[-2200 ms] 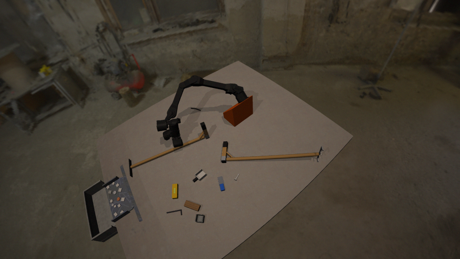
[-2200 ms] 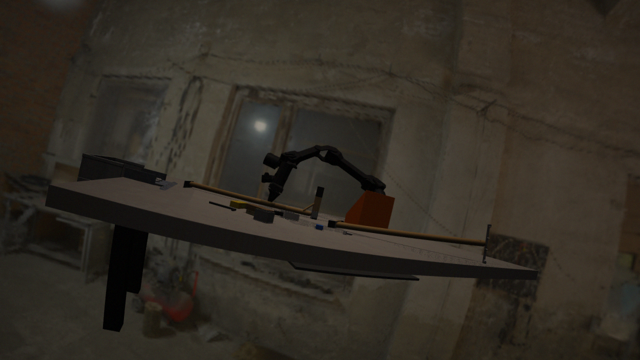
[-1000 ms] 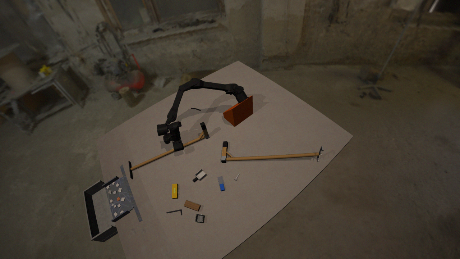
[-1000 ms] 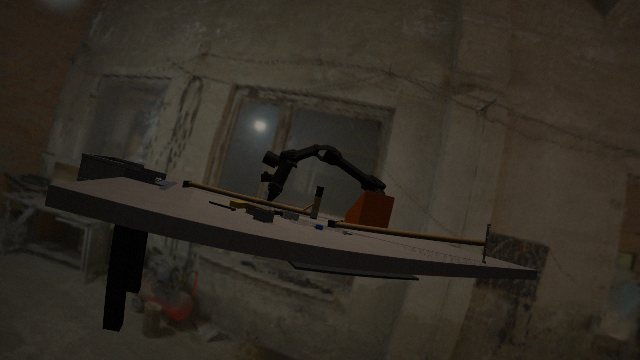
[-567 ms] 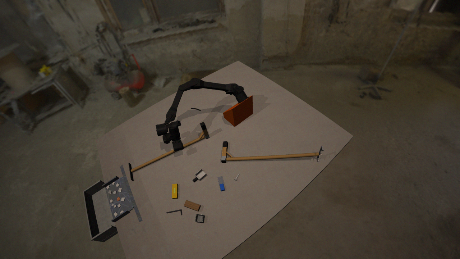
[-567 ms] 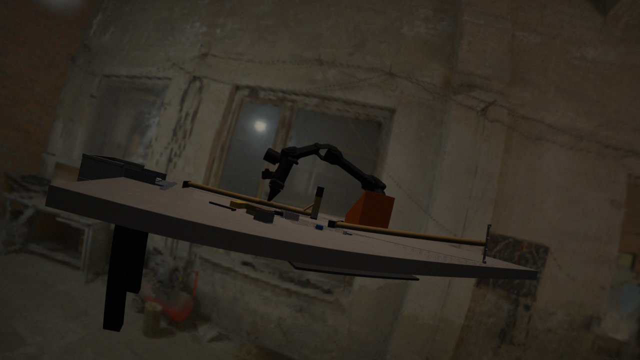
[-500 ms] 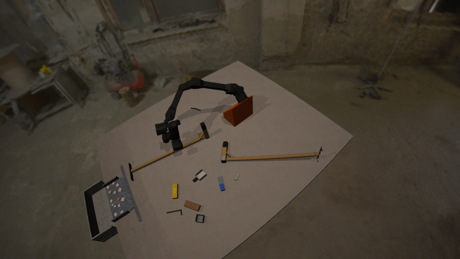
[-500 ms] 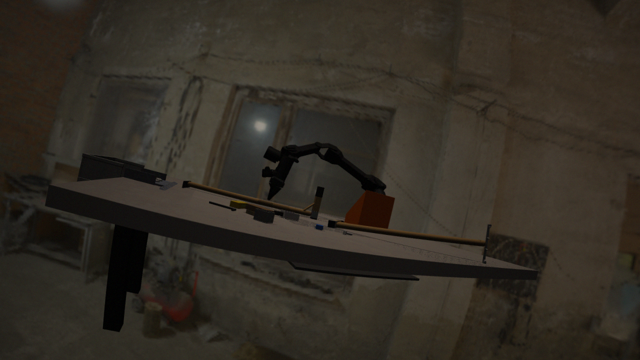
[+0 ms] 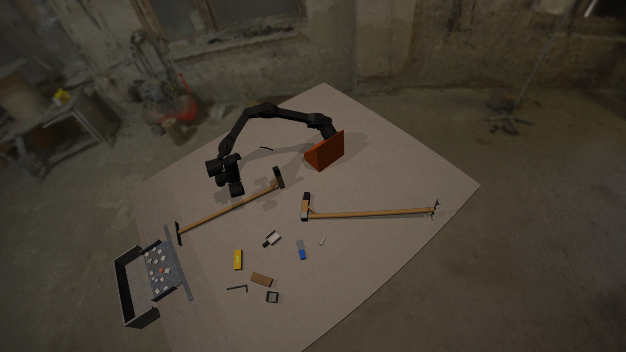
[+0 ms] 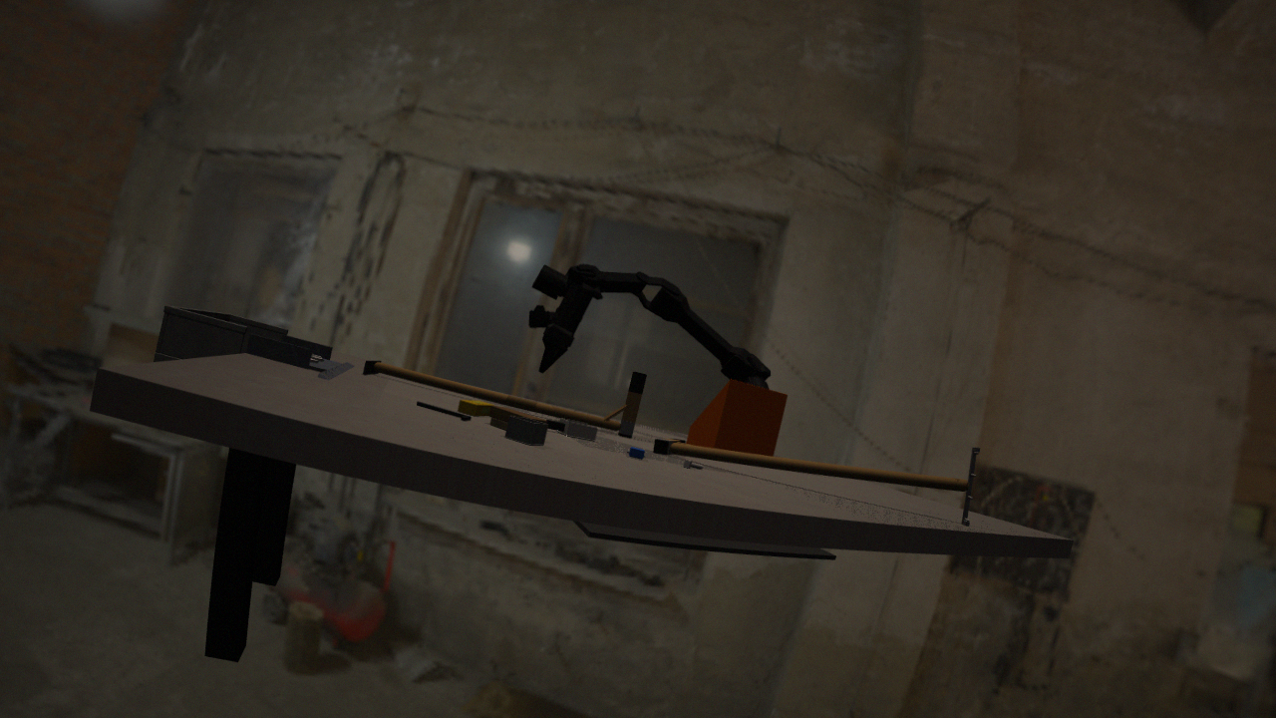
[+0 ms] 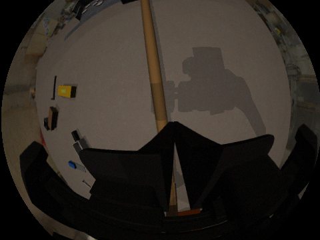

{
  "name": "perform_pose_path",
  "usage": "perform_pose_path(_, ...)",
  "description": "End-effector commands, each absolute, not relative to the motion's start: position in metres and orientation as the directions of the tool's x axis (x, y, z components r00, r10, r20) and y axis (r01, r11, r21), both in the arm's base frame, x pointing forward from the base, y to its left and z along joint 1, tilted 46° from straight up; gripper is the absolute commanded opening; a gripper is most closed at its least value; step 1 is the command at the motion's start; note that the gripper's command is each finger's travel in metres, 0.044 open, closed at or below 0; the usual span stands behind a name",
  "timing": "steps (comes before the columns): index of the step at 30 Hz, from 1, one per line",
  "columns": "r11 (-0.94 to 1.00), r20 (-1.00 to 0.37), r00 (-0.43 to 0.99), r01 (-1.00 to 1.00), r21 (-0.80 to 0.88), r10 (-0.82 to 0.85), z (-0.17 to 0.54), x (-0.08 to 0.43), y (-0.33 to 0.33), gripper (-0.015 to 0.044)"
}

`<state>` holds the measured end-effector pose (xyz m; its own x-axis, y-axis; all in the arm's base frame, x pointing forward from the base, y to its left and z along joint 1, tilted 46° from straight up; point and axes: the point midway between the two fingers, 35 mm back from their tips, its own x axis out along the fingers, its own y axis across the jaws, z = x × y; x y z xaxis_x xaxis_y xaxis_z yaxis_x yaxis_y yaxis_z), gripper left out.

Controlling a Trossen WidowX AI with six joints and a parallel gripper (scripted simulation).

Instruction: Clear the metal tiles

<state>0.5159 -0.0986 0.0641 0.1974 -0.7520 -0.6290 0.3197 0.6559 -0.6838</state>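
The long scraper (image 9: 218, 213) (image 10: 464, 386) (image 11: 152, 57) lies on the table, its wooden handle running from a dark flat blade near the bench plate to an upright block end. My gripper (image 9: 236, 195) (image 10: 543, 369) (image 11: 173, 125) is shut and empty, raised above the scraper's handle. The steel bench plate (image 9: 176, 262) is at the table's left edge. Several pale tiles and one orange tile (image 9: 161, 270) are spread over it. The dark-walled catch box (image 9: 121, 289) (image 10: 200, 334) adjoins the plate's far side; no tiles show on its visible floor.
A second long tool (image 9: 371, 213) (image 10: 820, 462) with a pronged end lies to the right. A yellow box (image 9: 237, 259) (image 11: 67, 91), a wooden block (image 9: 261, 279), a blue-handled tool (image 9: 301, 253), a small pan (image 9: 273, 237), a hex key (image 9: 237, 287) and a screw (image 9: 322, 240) lie on the table.
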Motion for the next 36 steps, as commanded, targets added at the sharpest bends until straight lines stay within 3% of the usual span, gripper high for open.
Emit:
perform_pose_path(1,0.651,-0.625,0.195,0.327,-0.685,-0.756,0.0773,0.5138,-0.0889,0.0000)
perform_pose_path(36,0.656,-0.628,0.201,0.321,-0.683,-0.752,0.0785,0.5148,-0.0836,0.0000)
